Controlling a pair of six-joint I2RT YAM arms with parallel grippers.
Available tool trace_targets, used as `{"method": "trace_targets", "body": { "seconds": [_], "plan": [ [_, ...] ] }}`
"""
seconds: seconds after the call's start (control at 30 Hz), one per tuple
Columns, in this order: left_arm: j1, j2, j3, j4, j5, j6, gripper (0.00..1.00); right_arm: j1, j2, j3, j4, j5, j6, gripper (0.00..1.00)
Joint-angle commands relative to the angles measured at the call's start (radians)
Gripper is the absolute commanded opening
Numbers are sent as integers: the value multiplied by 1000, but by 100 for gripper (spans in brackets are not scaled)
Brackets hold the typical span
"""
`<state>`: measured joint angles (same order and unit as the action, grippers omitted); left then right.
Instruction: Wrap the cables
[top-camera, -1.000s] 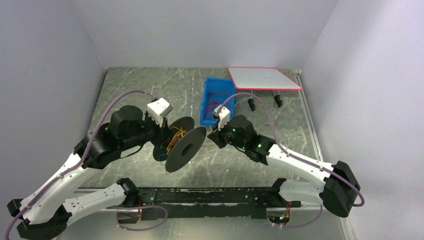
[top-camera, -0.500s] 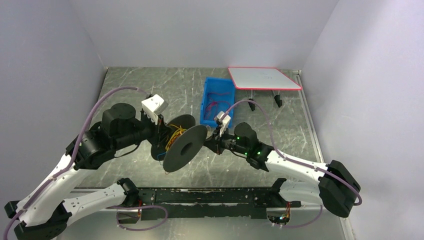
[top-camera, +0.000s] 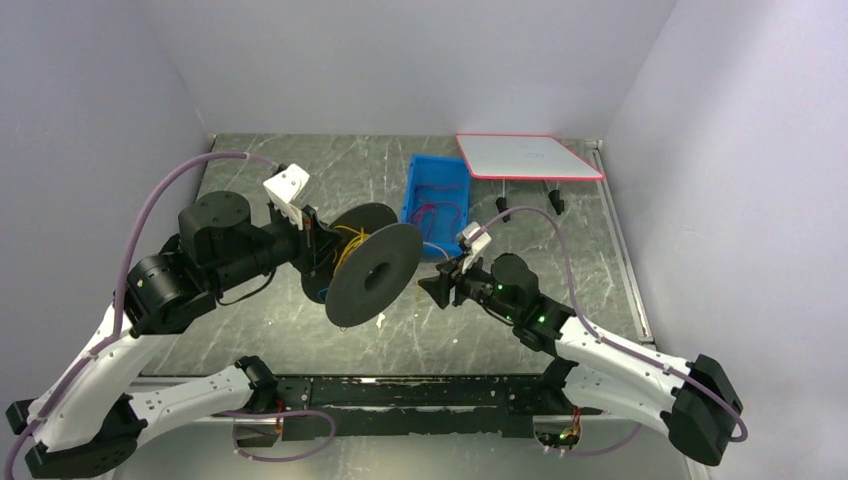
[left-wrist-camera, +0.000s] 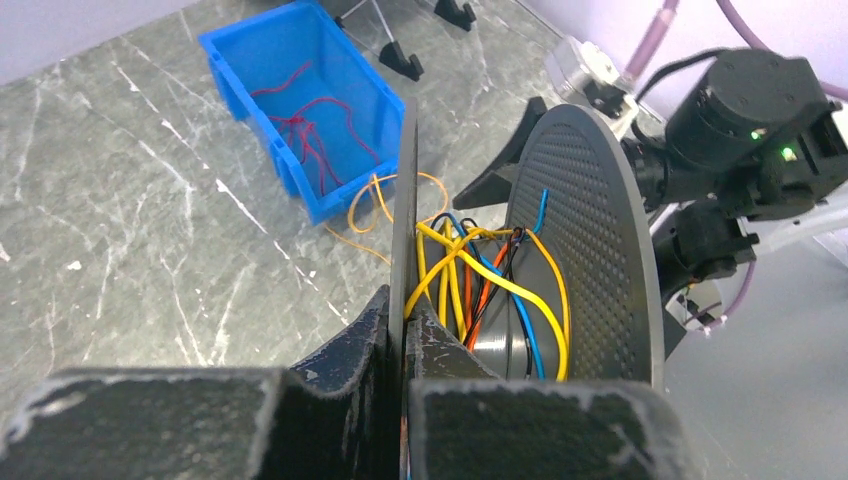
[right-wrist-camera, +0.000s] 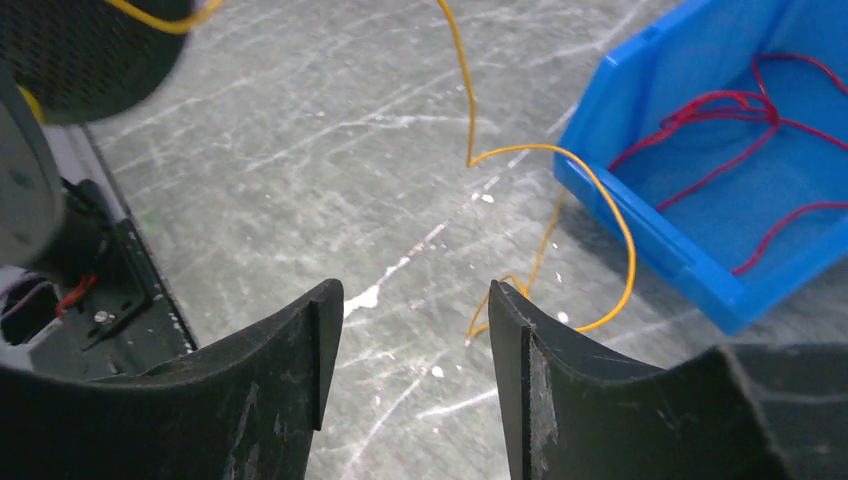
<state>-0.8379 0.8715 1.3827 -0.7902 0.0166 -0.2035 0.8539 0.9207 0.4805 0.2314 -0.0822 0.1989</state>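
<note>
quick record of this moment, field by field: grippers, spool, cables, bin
left gripper: shut on one flange of the spool, holding it on edge
right gripper: open, empty, over the table
wound cables: yellow, orange, blue and black, loose on the spool core
loose orange cable: trails from the spool to the table beside the blue bin
red cables: lying inside the blue bin
</note>
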Motion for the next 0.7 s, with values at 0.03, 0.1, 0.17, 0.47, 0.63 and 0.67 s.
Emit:
{"method": "trace_targets", "body": {
  "seconds": [0.03,0.1,0.17,0.47,0.63,0.67],
  "plan": [
    [-4,-6,72,89,-91,-48,7,-3,-41,-93,73,128,44,59],
    [-4,-3,86,90,-95,-54,7,-4,-48,-130,117,164,69,59],
    [-5,-2,100,89,-89,-58,7,-3,-48,-168,167,195,96,61],
    [-5,0,119,85,-72,-70,7,-4,70,-197,344,251,234,64],
    [-4,-3,119,89,-67,-73,7,-4,169,-174,425,261,288,67],
    [-6,-2,120,89,-65,-73,7,-3,190,-167,438,272,295,67]
  ]
}}
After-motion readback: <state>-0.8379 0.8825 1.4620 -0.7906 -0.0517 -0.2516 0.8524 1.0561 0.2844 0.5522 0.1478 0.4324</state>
